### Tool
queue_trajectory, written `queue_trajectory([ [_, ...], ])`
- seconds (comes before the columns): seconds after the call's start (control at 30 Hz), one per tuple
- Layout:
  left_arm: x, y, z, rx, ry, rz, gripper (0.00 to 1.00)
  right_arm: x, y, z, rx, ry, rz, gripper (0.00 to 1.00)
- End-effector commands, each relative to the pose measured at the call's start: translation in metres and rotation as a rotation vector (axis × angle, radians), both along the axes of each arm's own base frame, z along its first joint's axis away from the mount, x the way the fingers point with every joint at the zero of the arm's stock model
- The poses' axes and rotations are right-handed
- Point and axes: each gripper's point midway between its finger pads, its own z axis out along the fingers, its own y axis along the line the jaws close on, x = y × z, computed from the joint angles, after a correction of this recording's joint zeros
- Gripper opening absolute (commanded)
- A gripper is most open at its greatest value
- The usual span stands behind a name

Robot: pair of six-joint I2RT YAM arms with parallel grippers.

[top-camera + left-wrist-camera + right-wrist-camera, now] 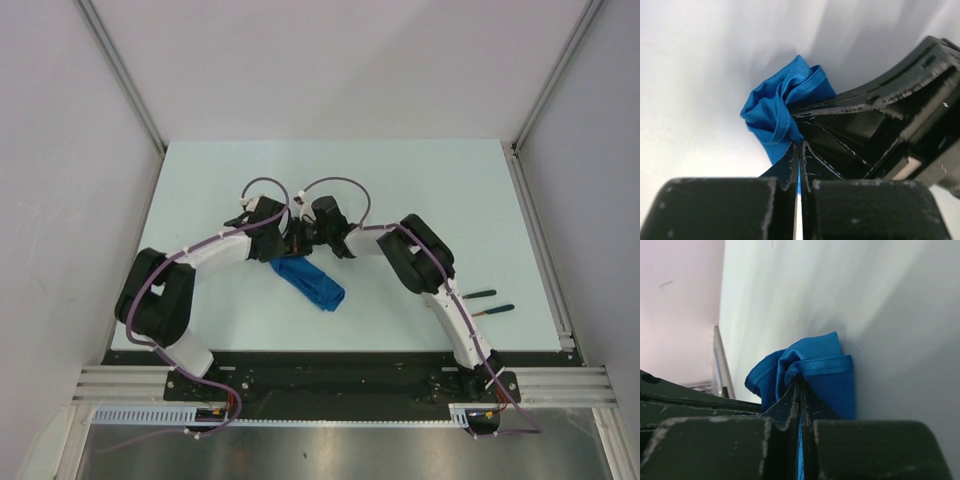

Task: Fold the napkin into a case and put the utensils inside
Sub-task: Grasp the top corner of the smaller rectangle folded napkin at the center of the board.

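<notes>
Royal-blue soft fabric napkin (312, 285) sits bunched mid-table, with both arms at its far end: left gripper (799, 150) and right gripper (799, 385) are each clamped tight on a hemmed fold. Two slim dark-handled utensils (495, 309) lie close together, towards the pale table's (200, 200) right edge.

Matt cloth napkin (771, 112), scuffed plastic left pincer (799, 150), smooth table (700, 75)
</notes>
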Motion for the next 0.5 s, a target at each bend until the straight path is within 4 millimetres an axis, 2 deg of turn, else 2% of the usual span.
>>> queue_trajectory([
  [0.0,0.006,-0.014,0.015,-0.113,-0.011,0.030,0.00,-0.023,-0.004,-0.054,-0.240,-0.049,0.007,0.00],
  [0.1,0.010,-0.013,0.011,-0.122,-0.015,0.033,0.00,-0.023,-0.004,-0.051,-0.260,-0.069,0.016,0.00],
  [0.27,0.011,-0.006,-0.003,-0.107,0.034,0.042,0.00,-0.023,-0.009,-0.016,-0.062,0.034,0.021,0.00],
  [0.3,0.014,-0.005,0.000,-0.113,0.015,0.042,0.02,-0.024,-0.010,-0.010,-0.038,0.039,0.024,0.00],
  [0.33,0.011,-0.002,-0.003,-0.111,0.013,0.041,0.08,-0.028,-0.014,0.003,0.000,0.031,0.038,0.00],
  [0.47,0.014,-0.003,0.018,-0.140,-0.067,0.019,0.22,-0.025,-0.022,0.028,0.057,0.035,0.036,0.00],
])
